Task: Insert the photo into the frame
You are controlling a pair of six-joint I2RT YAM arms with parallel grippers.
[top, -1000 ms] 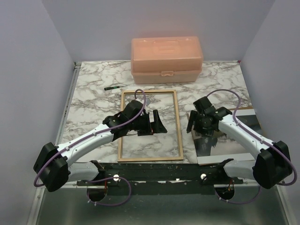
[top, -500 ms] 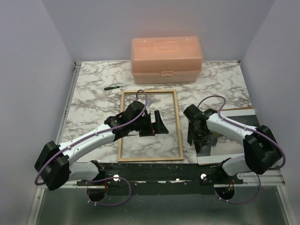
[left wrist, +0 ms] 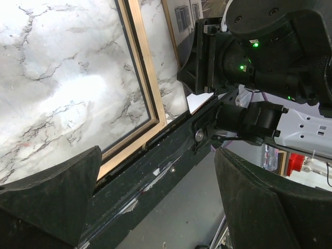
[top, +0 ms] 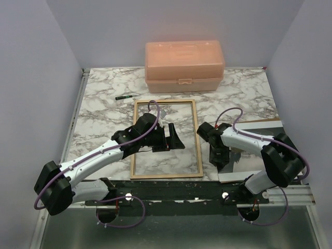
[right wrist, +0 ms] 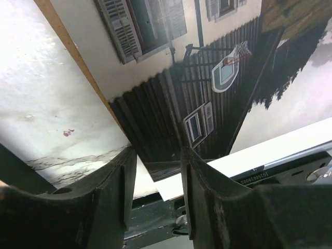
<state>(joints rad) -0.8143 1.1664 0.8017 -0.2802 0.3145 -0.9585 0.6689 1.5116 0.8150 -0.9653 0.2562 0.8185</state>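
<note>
**A:** Overhead first. Where is the frame?

**B:** The frame lies flat, wood side up, on the marble table, directly beneath the left claw. That claw hangs over the pane with its fingers spread wide, gripping nothing.

**A:** And the photo?

**B:** The photo lies flat, stretching away to the outer side of the right claw, which points down at the photo's inner edge. (A peach plastic box sits far ahead of both claws.)

**A:** The left wrist?

**B:** The left claw is released, its fingers far apart. Ahead of them runs the frame's wooden rail and corner, with marble showing through the pane. Nearer is the black mounting rail. Beyond it, to the claw's right, is the right arm, with the photo's white corner just below.

**A:** The right wrist?

**B:** The right claw is part-way parted, with a clear gap between its fingers. The photo's corner, dark building and white border, shows in that gap, and the print spreads out ahead. A thin brown edge runs along its side. I cannot tell whether the pads touch the print.
</note>
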